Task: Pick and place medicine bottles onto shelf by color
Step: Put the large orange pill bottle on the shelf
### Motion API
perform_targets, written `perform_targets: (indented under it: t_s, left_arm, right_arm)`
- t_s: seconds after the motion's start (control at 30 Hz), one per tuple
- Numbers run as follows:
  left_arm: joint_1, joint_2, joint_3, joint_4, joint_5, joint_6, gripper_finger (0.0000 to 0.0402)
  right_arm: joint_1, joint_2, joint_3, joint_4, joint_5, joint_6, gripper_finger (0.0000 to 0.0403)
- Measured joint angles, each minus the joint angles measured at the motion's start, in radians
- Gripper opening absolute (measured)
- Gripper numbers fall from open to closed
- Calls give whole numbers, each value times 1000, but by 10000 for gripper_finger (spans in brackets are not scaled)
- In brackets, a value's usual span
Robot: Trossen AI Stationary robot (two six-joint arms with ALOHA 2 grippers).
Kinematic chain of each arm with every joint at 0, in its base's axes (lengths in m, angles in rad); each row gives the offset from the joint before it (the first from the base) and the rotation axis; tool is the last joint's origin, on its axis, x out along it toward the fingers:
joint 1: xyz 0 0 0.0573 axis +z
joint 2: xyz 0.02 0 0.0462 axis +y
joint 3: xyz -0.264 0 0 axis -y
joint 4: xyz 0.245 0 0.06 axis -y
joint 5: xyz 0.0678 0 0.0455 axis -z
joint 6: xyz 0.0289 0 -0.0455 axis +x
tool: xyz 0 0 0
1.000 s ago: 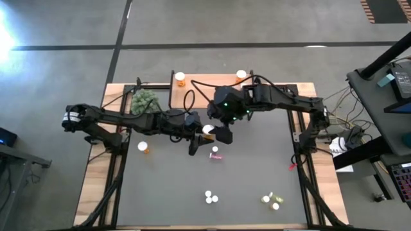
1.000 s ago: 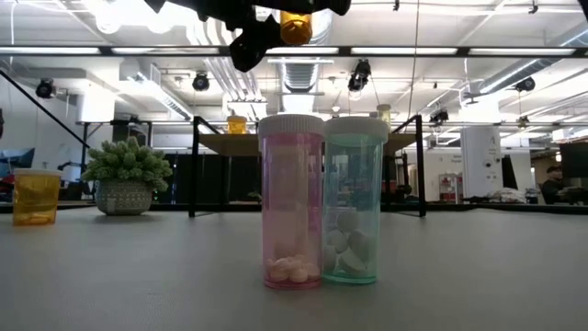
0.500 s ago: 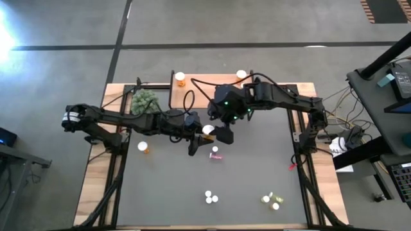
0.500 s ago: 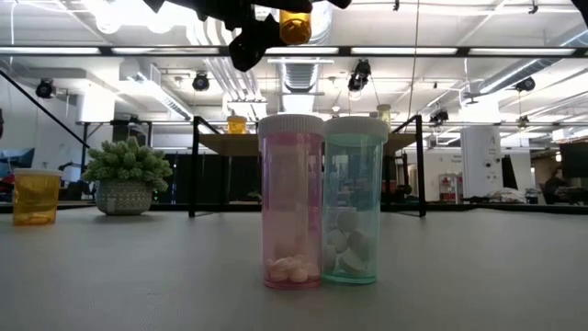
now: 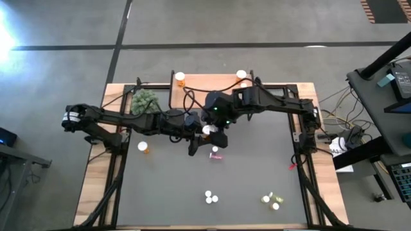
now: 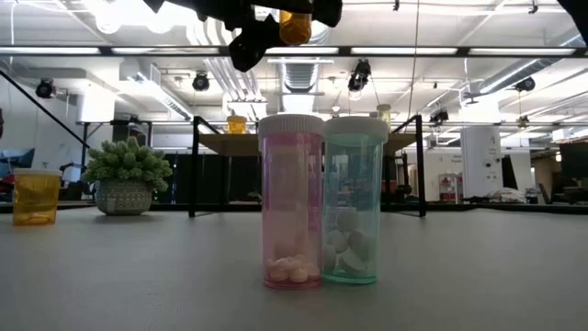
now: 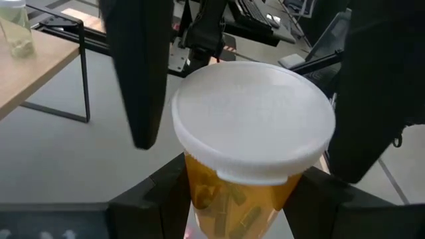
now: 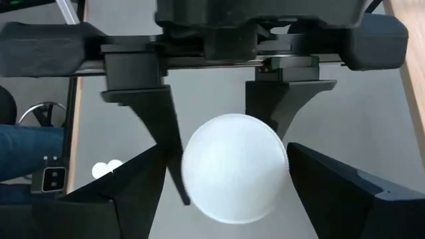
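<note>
Orange bottle [image 7: 249, 166] sits clamped in your left pincer [image 5: 204, 131] above the bench, long axis nearly upright, white cap facing your right pincer [image 5: 219, 136], whose fingers spread wide around it.

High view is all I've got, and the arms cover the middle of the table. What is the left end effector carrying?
Observer: The left wrist view shows the left end effector shut on an orange bottle with a white cap.
Operator: Is it off the table?
Observer: Yes. In the low view it hangs high above the table.
Operator: And the right arm?
Observer: The right wrist view shows the right end effector open, with its fingers on either side of that cap.
</note>
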Motion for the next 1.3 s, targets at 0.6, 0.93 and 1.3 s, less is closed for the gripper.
perform_targets:
  t_s: [0.6,0.93,1.3]
  left_arm:
    - [-2,0,-2,7,-4,-31,180]
    - [-2,0,-2,21,5,-60,213]
    - [0,0,-1,57,20,-57,288]
  right_arm:
    - [-1,7,0,-14,-3,14,193]
    - [-1,-4,0,-58,3,1,202]
    - [-19,-63,0,-114,39,-3,202]
